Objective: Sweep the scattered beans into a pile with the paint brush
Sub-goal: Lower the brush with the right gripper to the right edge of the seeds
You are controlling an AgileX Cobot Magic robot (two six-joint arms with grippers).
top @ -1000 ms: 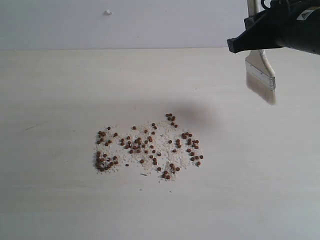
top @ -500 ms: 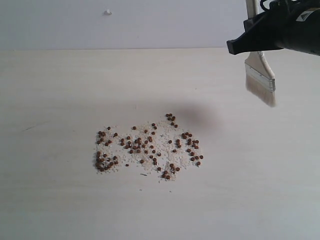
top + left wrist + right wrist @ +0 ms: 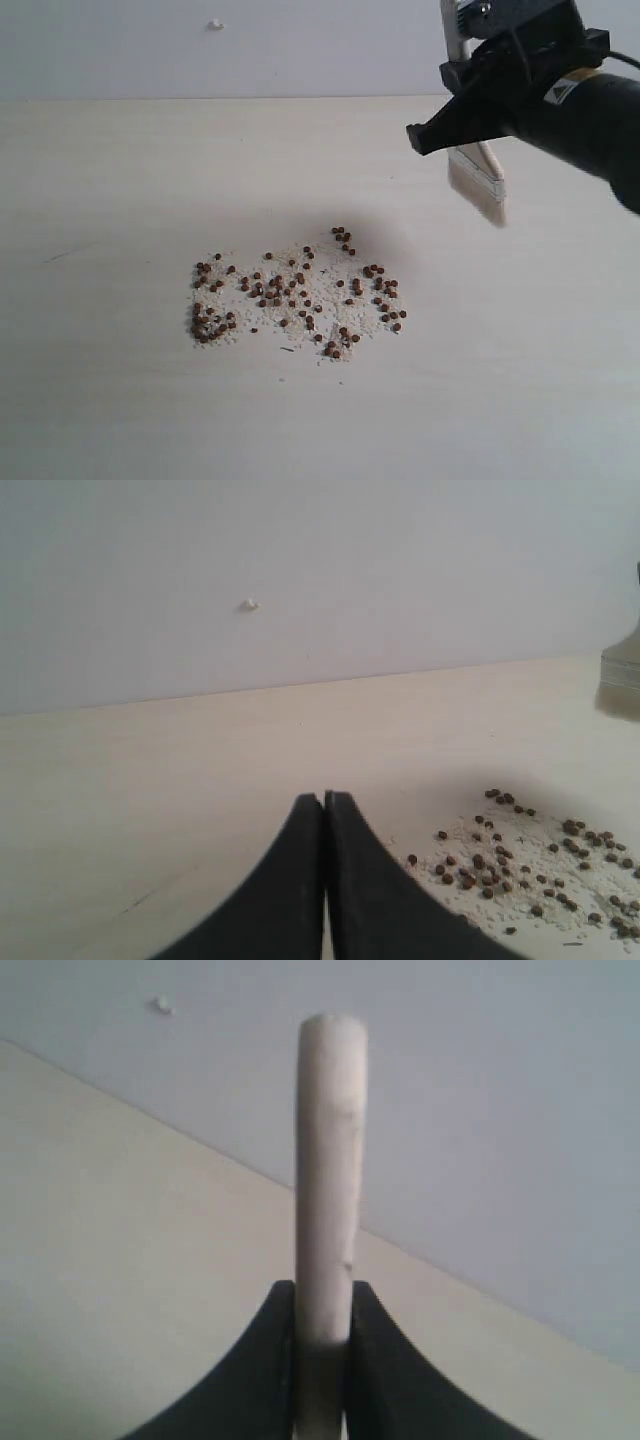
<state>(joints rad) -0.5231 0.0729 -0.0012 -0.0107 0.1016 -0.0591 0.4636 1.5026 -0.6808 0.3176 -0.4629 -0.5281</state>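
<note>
The reddish-brown beans [image 3: 295,295] lie scattered among pale crumbs in the middle of the light table, and they show in the left wrist view as the beans [image 3: 520,865]. My right gripper [image 3: 470,100] is shut on the handle of the paint brush [image 3: 478,180], which hangs bristles-down above the table, up and to the right of the beans and not touching them. In the right wrist view the handle [image 3: 328,1160] stands between the right gripper [image 3: 322,1290] jaws. My left gripper [image 3: 325,800] is shut and holds nothing, to the left of the beans.
A lone white speck [image 3: 214,24] sits on the pale wall behind the table. The wall meets the table [image 3: 120,180] along a straight far edge. The brush's edge [image 3: 622,675] shows at the side of the left wrist view.
My right gripper has carried the brush to the left and slightly lower, closer to the beans. The beans have not moved, and the left gripper has moved down and sideways.
</note>
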